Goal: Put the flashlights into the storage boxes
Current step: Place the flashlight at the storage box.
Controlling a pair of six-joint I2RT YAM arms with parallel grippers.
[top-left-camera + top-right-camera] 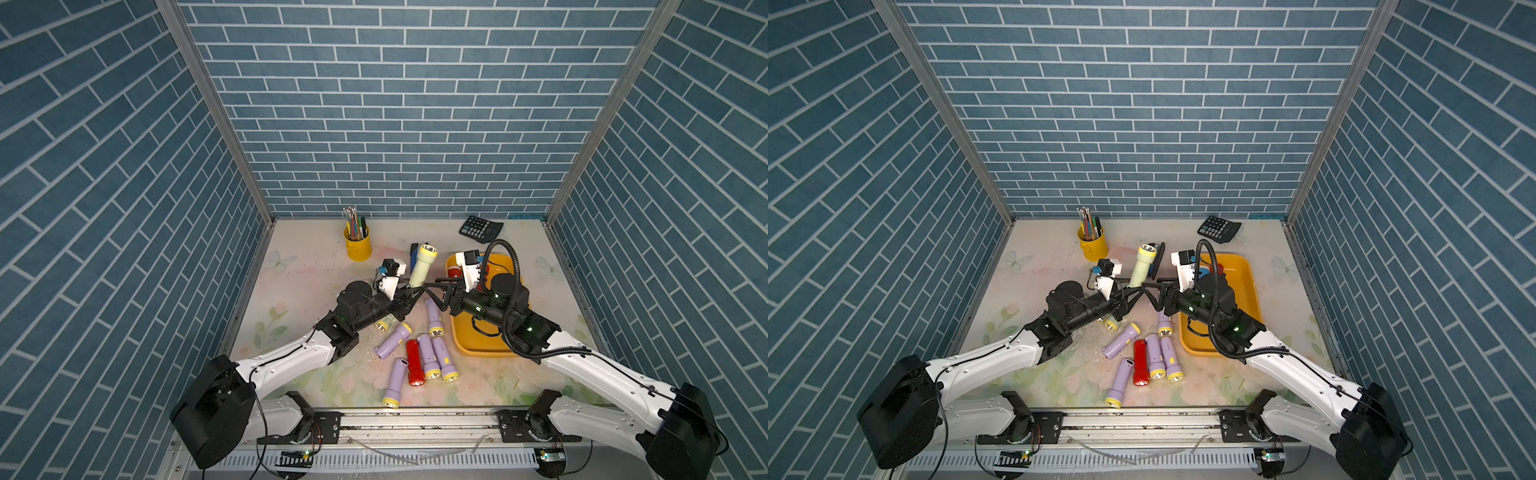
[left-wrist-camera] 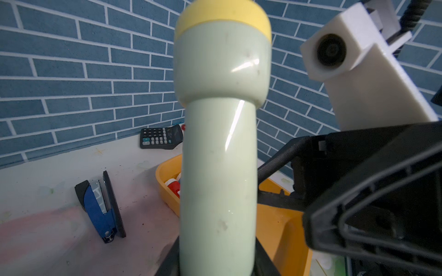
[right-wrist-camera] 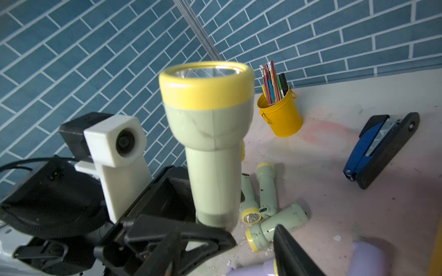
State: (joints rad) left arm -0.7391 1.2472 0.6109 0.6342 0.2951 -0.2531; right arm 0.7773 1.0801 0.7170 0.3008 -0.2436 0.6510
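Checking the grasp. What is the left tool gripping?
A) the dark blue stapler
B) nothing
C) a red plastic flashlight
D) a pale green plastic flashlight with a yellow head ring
D: the left tool clamps the handle end of the pale green yellow-ringed plastic flashlight, head up.

One orange-yellow tray (image 1: 478, 347). Five lilac flashlights (image 1: 394, 340) at lower centre in both top views. One red flashlight (image 1: 414, 368) among them; one more red item (image 1: 455, 272) inside the tray, too hidden to name. One pale green flashlight (image 3: 212, 148) raised at centre of the right wrist view, three more pale green flashlights (image 3: 266, 191) lying toward lower right there: four in all. One pen cup (image 1: 358, 249), one calculator (image 1: 481, 227), one stapler (image 3: 380, 148).
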